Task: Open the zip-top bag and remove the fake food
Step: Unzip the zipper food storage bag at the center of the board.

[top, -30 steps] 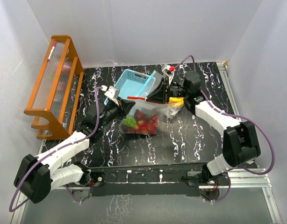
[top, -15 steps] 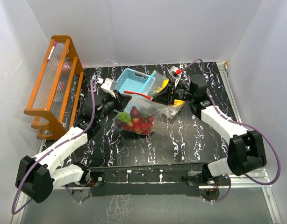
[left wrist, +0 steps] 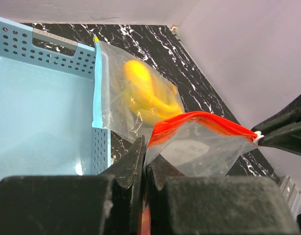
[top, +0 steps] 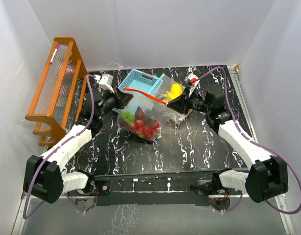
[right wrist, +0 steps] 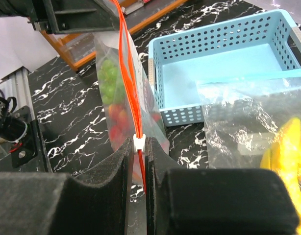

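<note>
A clear zip-top bag [top: 143, 115] with a red zip strip [top: 143, 95] hangs stretched between my two grippers above the table. Inside it lie red fruits and green grapes [top: 127, 117]; the grapes also show in the right wrist view [right wrist: 109, 78]. My left gripper [top: 123, 94] is shut on the bag's left top corner [left wrist: 149, 142]. My right gripper [top: 176, 104] is shut on the white zip slider [right wrist: 139, 143] at the right end of the strip. A second clear bag with a blue strip holds yellow bananas [top: 174, 90], which the left wrist view [left wrist: 140, 93] also shows.
A light-blue slotted basket [top: 136, 81] stands right behind the bags. An orange wooden rack [top: 57, 88] with clear tubes stands at the left edge. White walls close in the black marbled table [top: 189, 147] on three sides.
The grippers have moved apart, the left up and to the left, the right to the right. The red strip between them is longer and the bag hangs about as high as before.
</note>
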`<act>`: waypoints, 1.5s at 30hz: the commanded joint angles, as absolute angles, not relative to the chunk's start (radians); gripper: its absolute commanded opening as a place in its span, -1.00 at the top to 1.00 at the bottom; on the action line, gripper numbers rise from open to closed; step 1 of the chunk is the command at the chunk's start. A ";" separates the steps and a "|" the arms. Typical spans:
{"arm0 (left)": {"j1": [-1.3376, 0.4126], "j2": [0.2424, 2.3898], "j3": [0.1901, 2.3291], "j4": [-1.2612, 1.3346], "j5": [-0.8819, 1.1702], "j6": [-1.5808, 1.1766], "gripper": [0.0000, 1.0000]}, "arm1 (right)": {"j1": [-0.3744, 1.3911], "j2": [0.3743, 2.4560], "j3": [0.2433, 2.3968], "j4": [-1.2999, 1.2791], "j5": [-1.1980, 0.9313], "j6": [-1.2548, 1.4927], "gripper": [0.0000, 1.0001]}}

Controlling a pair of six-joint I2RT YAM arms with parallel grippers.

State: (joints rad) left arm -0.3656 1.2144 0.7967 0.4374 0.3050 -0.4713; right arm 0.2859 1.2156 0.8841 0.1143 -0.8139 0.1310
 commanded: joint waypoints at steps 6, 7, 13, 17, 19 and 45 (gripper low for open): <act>-0.317 1.192 0.862 0.467 0.283 -0.521 1.00 | 0.275 1.081 0.853 -0.018 -0.696 0.075 0.85; -0.314 1.189 0.856 0.467 0.280 -0.522 1.00 | 0.275 1.071 0.848 -0.032 -0.680 0.067 0.85; -0.284 1.211 0.838 0.504 0.371 -0.548 1.00 | 0.275 1.011 0.824 -0.096 -0.596 0.035 0.85; -0.285 1.252 0.814 0.598 0.455 -0.614 1.00 | 0.276 1.026 0.837 -0.089 -0.653 0.037 0.85; -0.285 1.283 0.786 0.690 0.515 -0.665 1.00 | 0.275 1.052 0.855 -0.075 -0.717 0.040 0.72; -0.311 1.413 0.749 0.814 0.694 -0.721 1.00 | 0.397 1.344 1.055 0.146 -0.816 0.118 0.48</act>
State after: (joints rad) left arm -0.3042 1.4189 0.7441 0.7643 0.6689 -0.7074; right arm 0.3569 1.3540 1.0096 0.0887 -0.8055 0.1310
